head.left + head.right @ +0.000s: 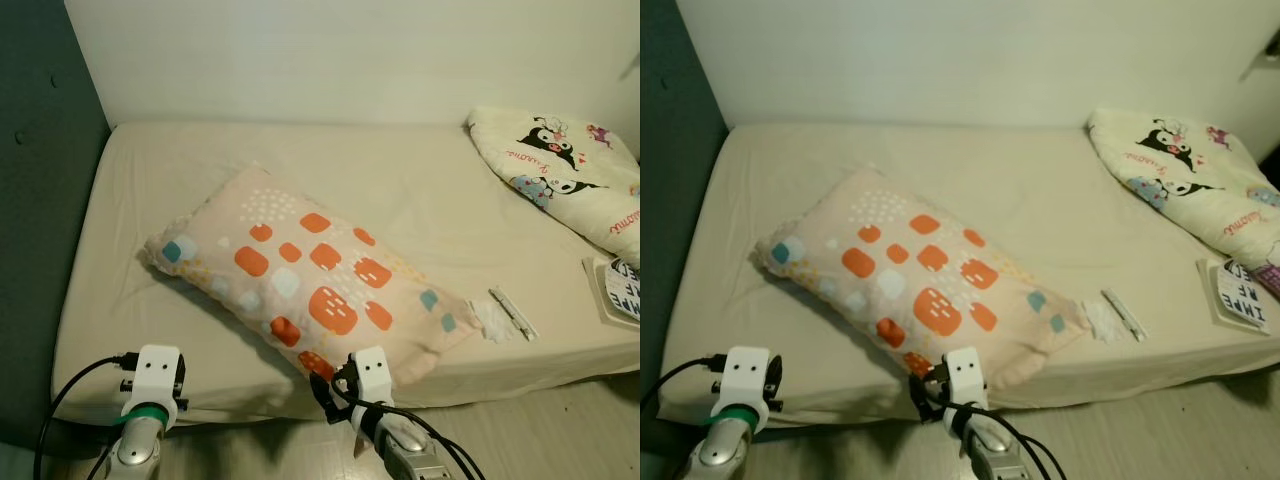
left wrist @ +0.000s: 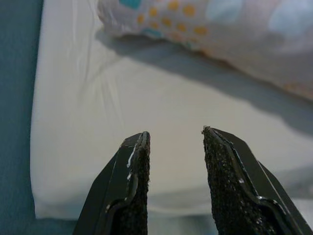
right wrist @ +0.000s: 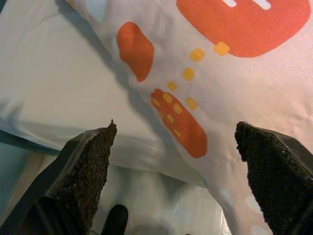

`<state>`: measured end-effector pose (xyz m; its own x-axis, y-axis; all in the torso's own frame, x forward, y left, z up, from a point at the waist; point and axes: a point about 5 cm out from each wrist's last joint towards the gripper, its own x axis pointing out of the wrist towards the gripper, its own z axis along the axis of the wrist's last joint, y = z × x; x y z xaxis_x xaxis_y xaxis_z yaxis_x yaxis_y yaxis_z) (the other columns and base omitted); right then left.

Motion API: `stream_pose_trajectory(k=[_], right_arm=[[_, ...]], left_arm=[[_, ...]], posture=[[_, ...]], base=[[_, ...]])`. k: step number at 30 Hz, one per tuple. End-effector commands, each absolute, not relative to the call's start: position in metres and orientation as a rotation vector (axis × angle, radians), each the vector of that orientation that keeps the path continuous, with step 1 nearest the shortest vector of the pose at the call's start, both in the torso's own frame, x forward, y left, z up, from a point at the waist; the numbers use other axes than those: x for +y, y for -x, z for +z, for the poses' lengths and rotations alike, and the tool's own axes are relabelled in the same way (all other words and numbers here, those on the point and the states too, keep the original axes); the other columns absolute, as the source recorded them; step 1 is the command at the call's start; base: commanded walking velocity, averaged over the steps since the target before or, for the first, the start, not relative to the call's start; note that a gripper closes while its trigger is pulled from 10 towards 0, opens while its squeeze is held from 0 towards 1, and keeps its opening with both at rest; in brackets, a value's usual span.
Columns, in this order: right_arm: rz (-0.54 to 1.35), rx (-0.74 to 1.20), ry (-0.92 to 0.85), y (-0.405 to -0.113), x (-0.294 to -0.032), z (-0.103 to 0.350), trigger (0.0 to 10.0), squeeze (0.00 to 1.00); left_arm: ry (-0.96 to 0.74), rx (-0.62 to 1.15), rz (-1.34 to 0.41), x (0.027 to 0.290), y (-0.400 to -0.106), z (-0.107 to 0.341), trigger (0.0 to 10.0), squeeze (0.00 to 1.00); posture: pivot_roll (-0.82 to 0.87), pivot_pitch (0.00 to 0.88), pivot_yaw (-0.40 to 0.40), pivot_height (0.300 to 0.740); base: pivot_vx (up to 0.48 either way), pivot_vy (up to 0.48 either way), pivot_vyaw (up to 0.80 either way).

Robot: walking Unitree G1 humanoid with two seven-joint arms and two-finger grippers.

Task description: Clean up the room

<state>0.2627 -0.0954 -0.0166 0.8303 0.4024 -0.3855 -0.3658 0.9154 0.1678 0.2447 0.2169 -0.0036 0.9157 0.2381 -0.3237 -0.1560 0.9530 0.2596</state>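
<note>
Little looks tidied yet. The pillow (image 1: 305,285) lies crooked across the middle of the frame on the bed (image 1: 420,190). The right tool (image 3: 176,161) hangs wide apart over its near edge, gripping nothing. The left tool (image 2: 175,161), lower left, is apart too. A blanket (image 1: 560,170) sits bunched upper right, with scraps (image 1: 505,318) nearby.
</note>
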Motion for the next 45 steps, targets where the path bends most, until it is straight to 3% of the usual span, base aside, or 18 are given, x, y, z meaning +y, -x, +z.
stream_pose_trajectory(k=[1, 11, 15, 21, 41, 45], right_arm=[[0.387, 0.476, -0.087, -0.254, -0.100, -0.026, 10.0, 0.00], [0.320, 0.422, -0.065, -0.264, -0.109, -0.018, 10.0, 0.00], [0.265, 0.233, -0.124, -0.297, -0.109, 0.022, 10.0, 0.00], [0.224, 0.085, -0.179, -0.324, -0.106, 0.060, 10.0, 0.00], [0.152, 0.041, -0.191, -0.333, -0.119, 0.074, 10.0, 0.00], [0.136, -0.042, -0.221, -0.339, -0.125, 0.090, 10.0, 0.00]], left_arm=[[-0.237, 0.410, 0.192, 0.215, -0.236, -0.013, 10.0, 0.00], [-0.289, 0.344, 0.127, 0.209, -0.239, -0.003, 10.0, 0.00], [-0.325, 0.192, 0.038, 0.198, -0.255, 0.028, 10.0, 0.00], [-0.283, 0.135, 0.027, 0.186, -0.271, 0.044, 10.0, 0.00], [-0.248, 0.167, 0.028, 0.181, -0.262, 0.043, 10.0, 0.00], [-0.233, 0.160, 0.032, 0.178, -0.263, 0.046, 10.0, 0.00]], posture=[[0.12, 0.089, -0.055, 0.733], [0.12, 0.085, -0.057, 0.728], [0.13, 0.075, -0.049, 0.713], [0.13, 0.073, -0.047, 0.693], [0.14, 0.079, -0.045, 0.628], [0.14, 0.089, -0.050, 0.608]], base=[[0.000, 0.000, 0.00], [0.000, 0.000, 0.00], [0.000, 0.000, 0.00], [0.000, 0.000, 0.00], [0.000, 0.000, 0.00], [0.000, 0.000, 0.00]])
